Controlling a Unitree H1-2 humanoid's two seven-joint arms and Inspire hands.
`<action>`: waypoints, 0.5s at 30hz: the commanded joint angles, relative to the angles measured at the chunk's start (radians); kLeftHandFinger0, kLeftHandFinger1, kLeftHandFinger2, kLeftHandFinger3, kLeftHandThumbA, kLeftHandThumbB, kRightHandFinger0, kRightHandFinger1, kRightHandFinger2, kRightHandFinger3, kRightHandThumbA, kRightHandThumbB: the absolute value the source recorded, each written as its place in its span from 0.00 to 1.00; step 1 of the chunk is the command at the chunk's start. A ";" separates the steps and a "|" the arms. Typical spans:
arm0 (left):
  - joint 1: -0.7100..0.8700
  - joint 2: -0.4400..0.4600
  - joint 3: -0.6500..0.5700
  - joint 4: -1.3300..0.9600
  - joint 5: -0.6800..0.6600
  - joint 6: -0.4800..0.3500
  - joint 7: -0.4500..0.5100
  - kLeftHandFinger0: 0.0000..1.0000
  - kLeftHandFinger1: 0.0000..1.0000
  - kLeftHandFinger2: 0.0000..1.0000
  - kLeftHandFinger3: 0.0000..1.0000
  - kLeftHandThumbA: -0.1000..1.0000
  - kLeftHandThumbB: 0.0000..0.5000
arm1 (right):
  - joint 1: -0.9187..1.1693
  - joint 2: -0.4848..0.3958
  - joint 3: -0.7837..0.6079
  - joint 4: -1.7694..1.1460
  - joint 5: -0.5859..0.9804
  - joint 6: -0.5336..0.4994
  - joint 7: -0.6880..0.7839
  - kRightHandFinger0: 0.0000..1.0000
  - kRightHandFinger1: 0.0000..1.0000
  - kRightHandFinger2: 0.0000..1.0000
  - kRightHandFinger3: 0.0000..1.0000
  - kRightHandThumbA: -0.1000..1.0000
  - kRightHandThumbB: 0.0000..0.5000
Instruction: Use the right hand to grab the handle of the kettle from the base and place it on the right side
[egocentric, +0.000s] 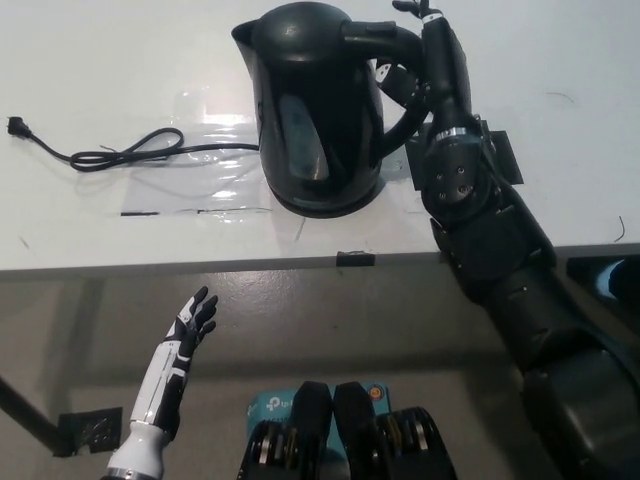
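Standing on the white worktop (120, 60) near its front edge, the black kettle (315, 110) sits upright on its base (330, 205), of which only a dark rim shows beneath the body. The spout points toward picture left and the handle (395, 60) arches off the side toward picture right. The lid is closed, so nothing of the kettle's interior or contents can be seen; the glossy side only carries reflections. The black right hand (425, 70) is at the handle: its thumb reaches into the handle's loop while the rest of the hand lies along the handle's outer side and top. Whether the fingers are fully clamped around the handle cannot be told, since the handle and the hand are both black and overlap. The right forearm runs from the lower right of the picture up across the worktop edge. A black power cord (130, 152) lies in loose curves on the worktop to picture left of the kettle, ending in a plug (14, 126) near the far left edge. A patch of clear tape or film (215, 130) lies under the cord beside the kettle. The white left hand (190, 325) rests below the worktop edge at lower left, its fingers spread and holding nothing.
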 joint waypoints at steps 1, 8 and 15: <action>-0.001 0.010 0.011 -0.031 -0.025 -0.035 -0.012 1.00 1.00 1.00 1.00 1.00 1.00 | -0.086 -0.010 0.018 0.024 -0.026 -0.088 -0.085 0.00 0.33 0.78 0.88 0.00 0.32; 0.024 0.015 0.008 -0.045 -0.027 -0.023 -0.023 1.00 1.00 1.00 1.00 1.00 1.00 | -0.082 0.000 0.011 0.028 -0.012 -0.118 -0.157 0.00 0.31 0.74 0.84 0.00 0.25; 0.019 0.014 0.008 -0.044 -0.036 -0.027 -0.027 1.00 1.00 1.00 1.00 1.00 1.00 | -0.121 -0.009 -0.019 0.054 0.014 -0.228 -0.235 0.00 0.28 0.72 0.74 0.00 0.27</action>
